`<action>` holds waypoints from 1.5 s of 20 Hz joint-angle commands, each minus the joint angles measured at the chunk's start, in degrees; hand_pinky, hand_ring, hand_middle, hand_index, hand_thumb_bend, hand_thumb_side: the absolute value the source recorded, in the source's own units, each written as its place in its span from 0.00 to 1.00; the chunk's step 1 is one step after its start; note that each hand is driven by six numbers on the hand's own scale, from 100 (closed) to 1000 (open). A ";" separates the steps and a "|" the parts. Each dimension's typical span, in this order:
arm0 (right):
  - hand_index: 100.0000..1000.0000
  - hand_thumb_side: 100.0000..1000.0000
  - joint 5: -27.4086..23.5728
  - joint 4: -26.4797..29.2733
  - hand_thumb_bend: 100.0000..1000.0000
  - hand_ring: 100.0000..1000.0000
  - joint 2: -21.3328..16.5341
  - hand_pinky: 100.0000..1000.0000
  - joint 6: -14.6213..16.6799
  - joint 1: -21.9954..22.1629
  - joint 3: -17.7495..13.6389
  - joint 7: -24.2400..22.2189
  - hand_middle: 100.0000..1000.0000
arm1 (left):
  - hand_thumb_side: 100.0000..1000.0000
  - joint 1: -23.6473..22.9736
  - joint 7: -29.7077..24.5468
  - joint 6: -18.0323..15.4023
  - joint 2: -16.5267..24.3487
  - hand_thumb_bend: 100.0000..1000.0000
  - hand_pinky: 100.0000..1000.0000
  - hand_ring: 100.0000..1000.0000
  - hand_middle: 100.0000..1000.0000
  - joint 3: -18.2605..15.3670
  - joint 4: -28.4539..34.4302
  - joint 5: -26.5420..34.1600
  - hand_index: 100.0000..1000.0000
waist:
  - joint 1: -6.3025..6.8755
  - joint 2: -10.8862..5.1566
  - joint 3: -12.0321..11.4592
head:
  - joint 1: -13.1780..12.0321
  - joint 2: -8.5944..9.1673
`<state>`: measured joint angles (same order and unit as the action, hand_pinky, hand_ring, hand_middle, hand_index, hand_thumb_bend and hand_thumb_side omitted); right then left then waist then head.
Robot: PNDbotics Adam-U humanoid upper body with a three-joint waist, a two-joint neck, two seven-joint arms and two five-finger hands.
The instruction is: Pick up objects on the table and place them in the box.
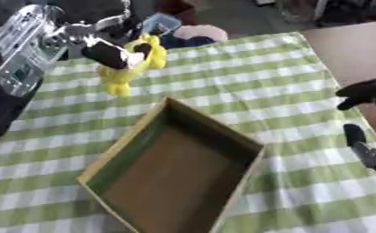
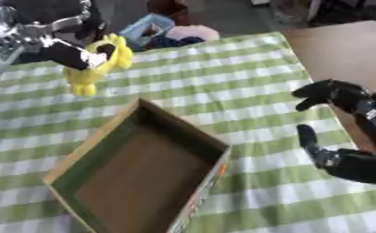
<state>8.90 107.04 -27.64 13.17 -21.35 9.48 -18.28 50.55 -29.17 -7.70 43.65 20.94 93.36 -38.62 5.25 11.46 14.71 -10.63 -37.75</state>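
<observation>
Holding the yellow plush toy (image 1: 132,61) in my left hand (image 1: 107,52), I am now in the carrying step, I think. The fingers are curled around the upper part of the toy, and its lower part hangs free, above the green checked tablecloth (image 1: 246,68) near the far left side of the table. The cardboard box (image 1: 175,168) stands open in the middle, nearer to me than the toy, and I can see nothing inside it; its far corner points toward the toy.

To do this step well, I would bring the hand toward me and a little to the right until the toy is above the brown floor of the box, not above the rim. The hanging part could catch on the far wall, so I would keep the hand high when it passes over the edge, and lower it only after. I would let go when the toy is well inside the walls, because it is soft and can flop to one side.

My right hand (image 2: 338,98) shows at the right edge, holding nothing, with fingers bent. I would leave it there, away from the box.
</observation>
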 commanded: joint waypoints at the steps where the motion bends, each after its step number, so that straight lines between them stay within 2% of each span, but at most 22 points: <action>1: 0.81 0.00 -0.72 1.10 0.00 0.67 -0.85 0.79 0.09 -0.71 0.06 -0.51 0.73 | 0.44 1.53 -2.91 1.59 -0.77 0.00 0.45 0.28 0.19 1.57 4.22 1.29 0.41 | -0.32 -1.10 -0.13 | -0.23 0.00; 6: 0.81 0.00 -1.27 1.29 0.00 0.67 -0.57 0.79 0.06 -0.56 0.82 -1.42 0.73 | 0.44 1.86 -5.14 3.57 -4.74 0.00 0.45 0.29 0.19 4.21 4.04 1.75 0.41 | -0.44 -1.12 -0.19 | -0.33 -0.09; 11: 0.81 0.00 -1.84 1.47 0.00 0.67 -0.23 0.79 0.06 -0.37 1.72 -2.46 0.73 | 0.45 1.28 -5.54 3.86 -8.01 0.00 0.46 0.30 0.20 6.71 -0.06 1.58 0.42 | -0.56 -0.94 -0.19 | -0.57 -0.71; 15: 0.81 0.00 -2.26 1.57 0.00 0.67 -0.06 0.78 0.08 -0.29 2.39 -3.43 0.73 | 0.45 0.23 -5.88 3.16 -9.83 0.00 0.47 0.31 0.21 8.46 -3.91 1.85 0.44 | -0.63 -0.77 -0.22 | -1.04 -2.31; 24: 0.80 0.00 -2.80 1.52 0.00 0.66 -0.11 0.78 0.22 0.64 3.01 -5.05 0.72 | 0.44 -2.68 -5.80 2.50 -11.62 0.00 0.48 0.32 0.22 10.12 -9.08 1.94 0.45 | -1.13 -0.42 -0.71 | -1.66 -6.00; 30: 0.80 0.00 -3.08 1.62 0.00 0.66 -0.13 0.78 0.25 1.05 2.81 -5.38 0.71 | 0.37 -4.84 -6.67 3.04 -11.43 0.00 0.53 0.38 0.29 10.26 -10.86 2.03 0.52 | -1.37 -0.26 -1.18 | -1.62 -6.36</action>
<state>6.39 107.44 -27.04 13.32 -19.88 12.72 -23.44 45.05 -35.51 -4.76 31.29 31.59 82.32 -36.85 4.25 12.00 13.52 -12.10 -43.39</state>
